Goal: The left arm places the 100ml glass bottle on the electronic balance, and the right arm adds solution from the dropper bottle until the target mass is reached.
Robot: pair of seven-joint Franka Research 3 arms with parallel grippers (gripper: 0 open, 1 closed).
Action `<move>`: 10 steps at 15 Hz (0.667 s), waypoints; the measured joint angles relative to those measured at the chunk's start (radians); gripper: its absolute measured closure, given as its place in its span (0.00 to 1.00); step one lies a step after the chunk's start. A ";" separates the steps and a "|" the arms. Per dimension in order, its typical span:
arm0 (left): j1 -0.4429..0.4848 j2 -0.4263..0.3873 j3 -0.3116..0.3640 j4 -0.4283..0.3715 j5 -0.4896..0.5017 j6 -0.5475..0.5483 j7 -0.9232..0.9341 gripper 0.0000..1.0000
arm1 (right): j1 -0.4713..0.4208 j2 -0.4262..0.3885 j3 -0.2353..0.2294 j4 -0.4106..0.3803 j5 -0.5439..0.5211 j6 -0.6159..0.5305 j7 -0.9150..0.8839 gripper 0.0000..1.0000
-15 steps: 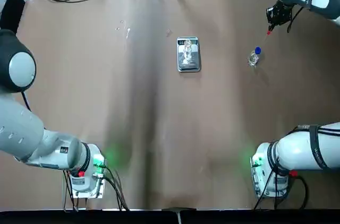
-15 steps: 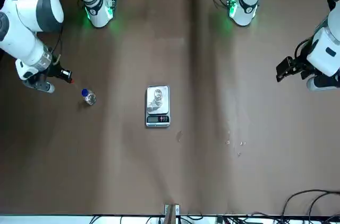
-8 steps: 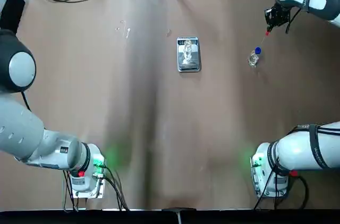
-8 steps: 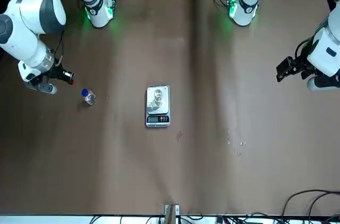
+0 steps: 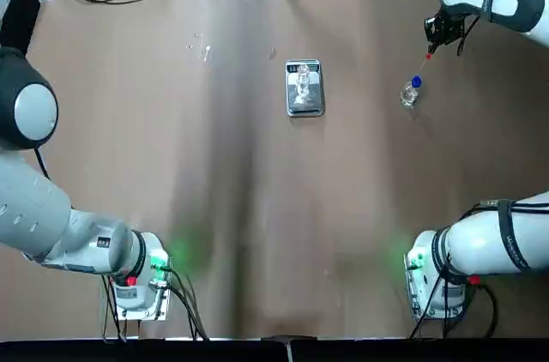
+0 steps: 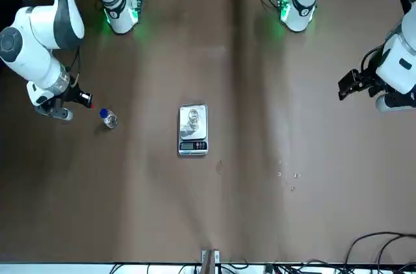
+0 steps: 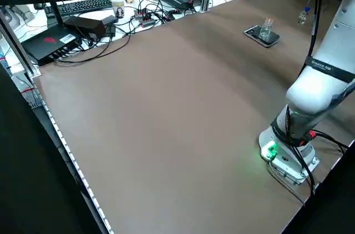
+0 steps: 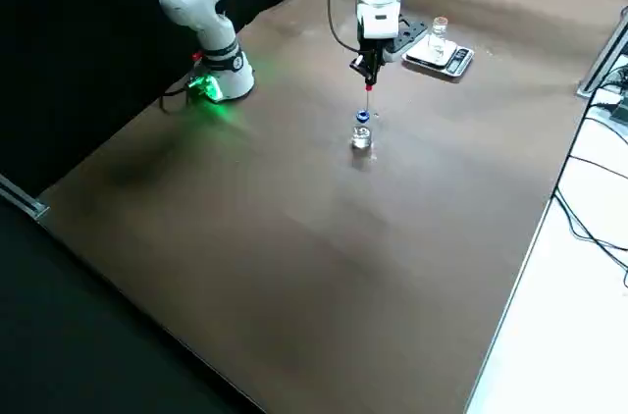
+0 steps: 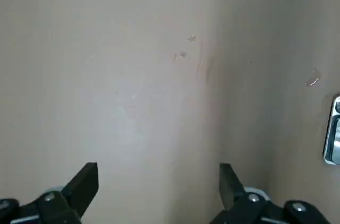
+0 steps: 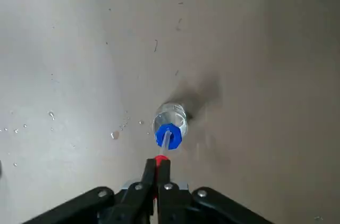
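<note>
Above the dropper bottle on the tabletop, I hold the right gripper pinching the red-tipped dropper; the 100ml glass bottle already stands on the electronic balance, so dosing comes next, while the left gripper idles, spread.

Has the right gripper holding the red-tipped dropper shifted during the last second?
Yes. In the top view the right gripper and its thin red-tipped dropper have drifted slightly left and down, closer to the stationary blue-capped dropper bottle.
</note>
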 joint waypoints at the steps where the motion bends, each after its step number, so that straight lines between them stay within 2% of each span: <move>1: 0.000 0.000 0.000 0.000 0.000 0.000 0.000 0.00 | 0.000 0.003 0.000 0.000 0.000 0.001 0.000 0.96; 10: 0.000 0.000 0.001 -0.001 0.000 0.000 0.000 0.00 | 0.000 0.009 0.000 0.000 0.000 0.006 -0.003 0.96</move>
